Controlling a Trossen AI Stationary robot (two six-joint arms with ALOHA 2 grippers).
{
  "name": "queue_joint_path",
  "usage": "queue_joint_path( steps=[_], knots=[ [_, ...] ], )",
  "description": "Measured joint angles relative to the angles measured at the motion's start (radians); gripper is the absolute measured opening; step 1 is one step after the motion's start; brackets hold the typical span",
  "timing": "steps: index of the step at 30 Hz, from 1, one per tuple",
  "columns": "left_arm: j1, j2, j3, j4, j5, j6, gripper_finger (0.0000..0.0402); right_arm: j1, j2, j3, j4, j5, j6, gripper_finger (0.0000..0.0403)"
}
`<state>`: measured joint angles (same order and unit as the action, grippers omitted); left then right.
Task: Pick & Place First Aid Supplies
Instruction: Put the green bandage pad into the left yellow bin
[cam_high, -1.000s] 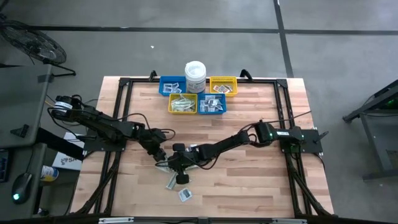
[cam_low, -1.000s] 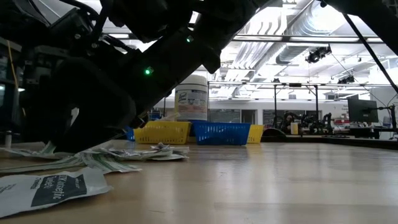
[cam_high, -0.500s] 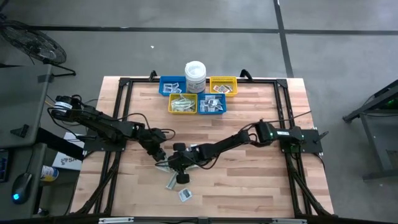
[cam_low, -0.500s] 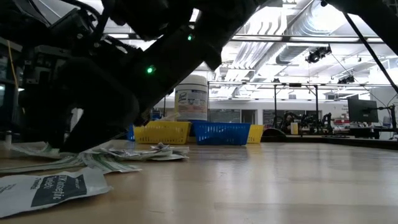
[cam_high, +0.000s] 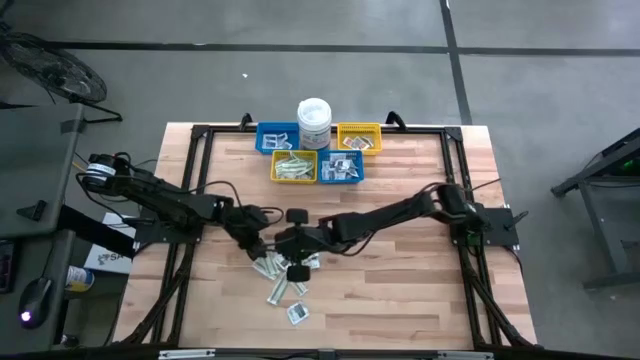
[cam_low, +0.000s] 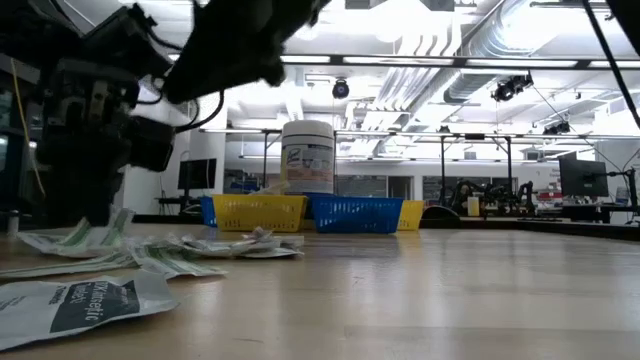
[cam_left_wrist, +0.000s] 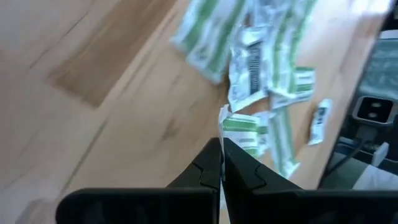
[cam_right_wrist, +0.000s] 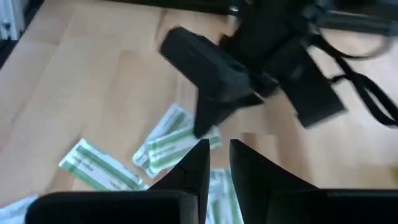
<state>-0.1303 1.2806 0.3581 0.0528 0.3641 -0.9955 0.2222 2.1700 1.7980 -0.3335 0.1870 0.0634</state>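
The first aid packets lie loose on the wood: a pile (cam_high: 266, 266) under both grippers, a green-and-white strip (cam_high: 276, 293) and a white square (cam_high: 298, 312) nearer the near edge. My left gripper (cam_high: 256, 247) is low over the pile (cam_left_wrist: 261, 68), shut on one packet. My right gripper (cam_high: 296, 243) hangs above the pile's right side, open by a narrow gap (cam_right_wrist: 217, 163), touching nothing. More packets lie in the bins (cam_high: 296, 166). My left gripper pinches a thin packet by its edge (cam_left_wrist: 222, 119) between the two shut fingers, coming down at a slant from the table's left. In the low view the packet (cam_low: 103, 230) tilts up beneath the gripper, its lower part among the pile on the table.
Blue and yellow bins (cam_high: 341, 167) and a white lidded tub (cam_high: 313, 120) stand at the far edge. A black frame (cam_high: 200, 135) runs round the table. Bare wood lies to the right of the pile (cam_high: 400, 290).
My right gripper has risen off the pile and drawn toward the far edge, uncovering the packets that it stood on. In the low view its dark bulk has left the table top.
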Motion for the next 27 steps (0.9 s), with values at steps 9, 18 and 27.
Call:
queue_joint_path(
  steps=[9,18,27],
  knots=[
    [0.084,-0.053,0.089,-0.157,-0.009,0.069,0.0,-0.005,-0.153,0.0,-0.212,0.157,0.012,0.0049],
    [0.233,-0.157,0.274,-0.494,-0.187,0.262,0.0,-0.078,-0.317,0.001,-0.469,0.239,0.12,0.0037],
    [0.292,-0.164,0.46,-0.509,-0.62,0.341,0.0,-0.172,-0.36,0.0,-0.627,0.245,0.165,0.0036]
  ],
)
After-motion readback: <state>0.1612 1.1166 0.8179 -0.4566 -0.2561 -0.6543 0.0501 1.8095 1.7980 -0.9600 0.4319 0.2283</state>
